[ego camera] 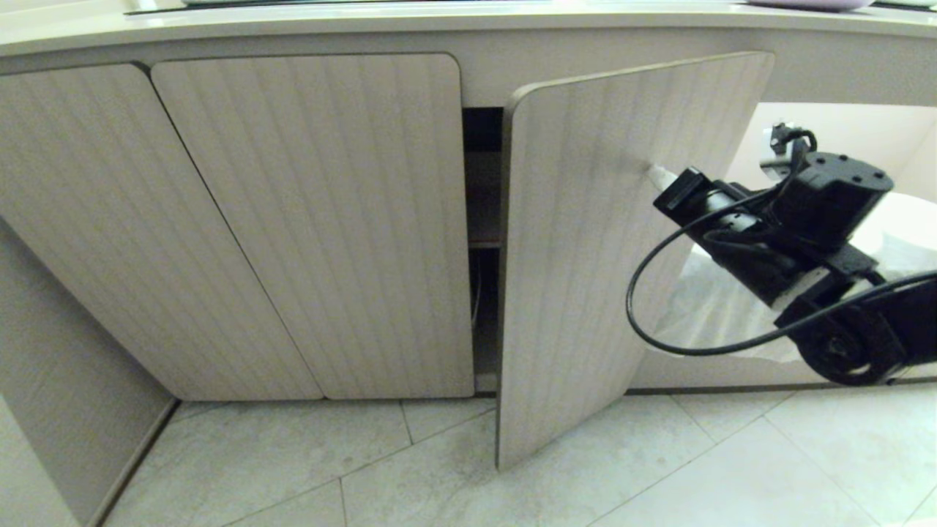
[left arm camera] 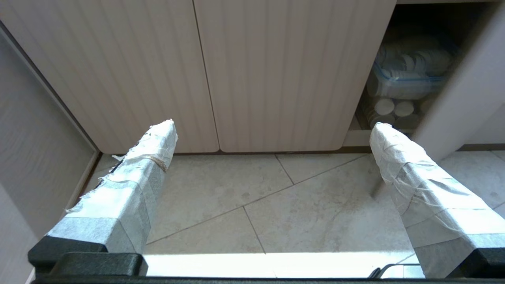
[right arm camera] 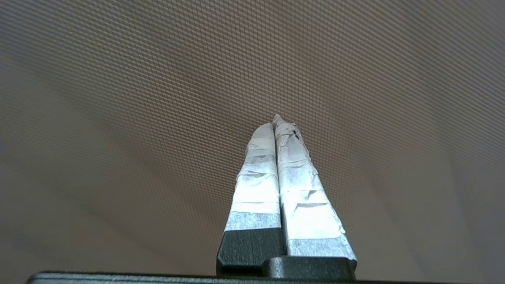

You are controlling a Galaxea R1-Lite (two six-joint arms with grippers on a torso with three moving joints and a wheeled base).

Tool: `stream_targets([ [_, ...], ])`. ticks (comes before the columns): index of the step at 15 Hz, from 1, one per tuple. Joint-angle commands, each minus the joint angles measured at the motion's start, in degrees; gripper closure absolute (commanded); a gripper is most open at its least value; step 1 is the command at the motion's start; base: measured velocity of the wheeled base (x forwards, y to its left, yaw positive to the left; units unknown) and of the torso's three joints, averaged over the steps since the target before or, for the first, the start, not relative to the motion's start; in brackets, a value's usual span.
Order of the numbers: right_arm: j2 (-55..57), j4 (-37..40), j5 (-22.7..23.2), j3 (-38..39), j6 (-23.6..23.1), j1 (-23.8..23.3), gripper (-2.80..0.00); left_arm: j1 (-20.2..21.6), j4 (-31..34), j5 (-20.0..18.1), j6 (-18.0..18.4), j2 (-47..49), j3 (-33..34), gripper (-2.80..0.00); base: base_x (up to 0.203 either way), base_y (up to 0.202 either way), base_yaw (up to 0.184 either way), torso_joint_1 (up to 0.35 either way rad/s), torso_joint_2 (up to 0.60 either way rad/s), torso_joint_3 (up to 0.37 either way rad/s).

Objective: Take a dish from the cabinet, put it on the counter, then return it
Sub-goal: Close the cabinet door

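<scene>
The cabinet (ego camera: 315, 219) has pale ribbed doors under the counter (ego camera: 439, 22). Its right-hand door (ego camera: 585, 256) stands ajar and swung outward, with a dark gap and one inner shelf edge showing beside it. My right gripper (ego camera: 656, 174) is shut, its taped tips against the outer face of that door; in the right wrist view the gripper (right arm camera: 276, 124) points at the ribbed panel, which fills the frame. My left gripper (left arm camera: 274, 128) is open and empty, held low over the floor tiles in front of the cabinet (left arm camera: 284, 71). The dish is partly visible on the counter.
Through the door gap a clear box with a blue rim (left arm camera: 410, 75) holds round white items, with more below it. Right of the open door is a doorless niche with white-draped things (ego camera: 732, 307). A wall panel (ego camera: 44, 410) closes the left side. The floor (ego camera: 659, 476) is tiled.
</scene>
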Motion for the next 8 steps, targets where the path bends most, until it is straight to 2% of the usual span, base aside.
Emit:
stream_targets([
  [1,5.2,-0.25,-0.05,-4.74,0.08,-0.07,0.0,0.0,-0.02,0.0,-0.01,-0.02,0.0,-2.8,0.0,0.0,0.0,0.0,0.0,0.0],
  [5,10.41,0.59,-0.07,-14.37,-0.17,-0.23,0.0,0.0,-0.02,0.0,-0.01,-0.02,0.0,-2.8,0.0,0.0,0.0,0.0,0.0,0.0],
  [8,12.65,0.82,-0.13,-18.51,-2.35,-0.24,0.0,0.0,-0.02,0.0,-0.01,-0.02,0.0,-2.8,0.0,0.0,0.0,0.0,0.0,0.0],
])
